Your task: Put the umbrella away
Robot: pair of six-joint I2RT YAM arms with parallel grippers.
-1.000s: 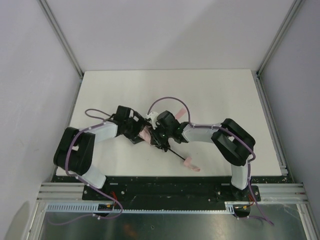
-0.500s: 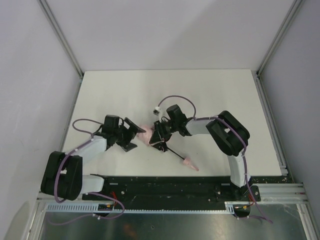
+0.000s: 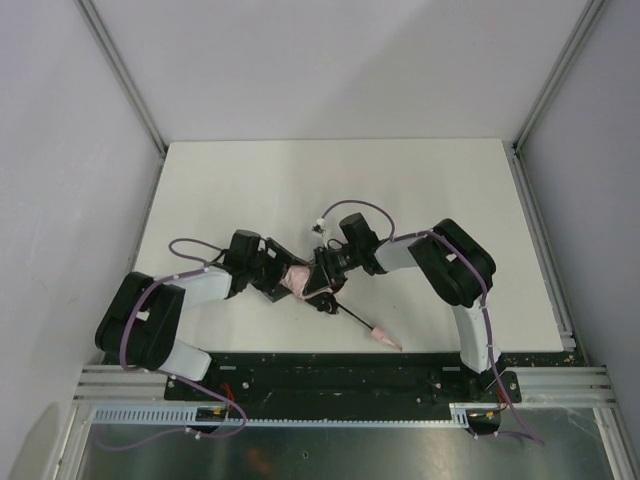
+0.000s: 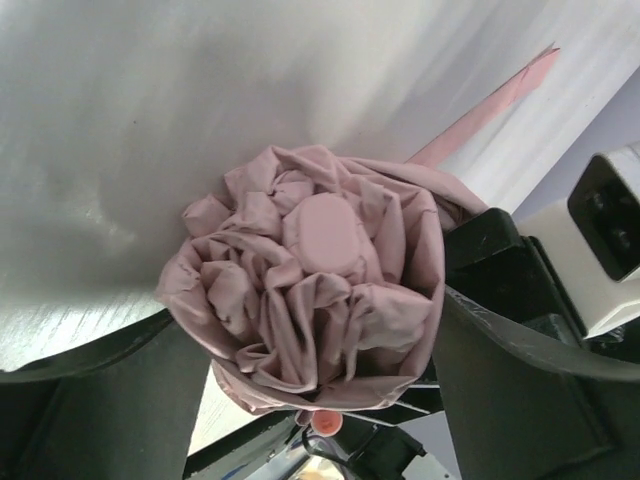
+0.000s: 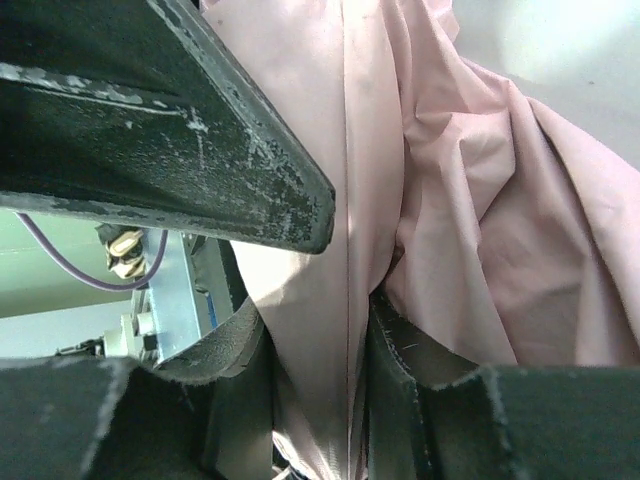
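Note:
The umbrella (image 3: 298, 280) lies near the table's front middle, its pale pink fabric bunched between both grippers. Its thin black shaft (image 3: 355, 317) runs to the lower right and ends in the pink handle (image 3: 385, 338). My right gripper (image 3: 322, 282) is shut on a fold of the fabric (image 5: 320, 300), pinched between its pads. In the left wrist view the bundle (image 4: 310, 300) faces me end-on, its round cap (image 4: 325, 230) in the middle. My left gripper (image 4: 310, 340) stands wide open with one finger (image 4: 100, 400) on each side of the bundle, close against the fabric.
The white table (image 3: 330, 180) stretches back to grey walls and metal posts on three sides. A pink closure strap (image 4: 495, 100) sticks out behind the bundle. Purple cables loop over both arms. The black base rail (image 3: 330, 370) runs along the near edge.
The left arm drew back to the left, then returned, and its fingers now straddle the fabric bundle. The right gripper kept its hold. The handle end swung slightly nearer the front edge.

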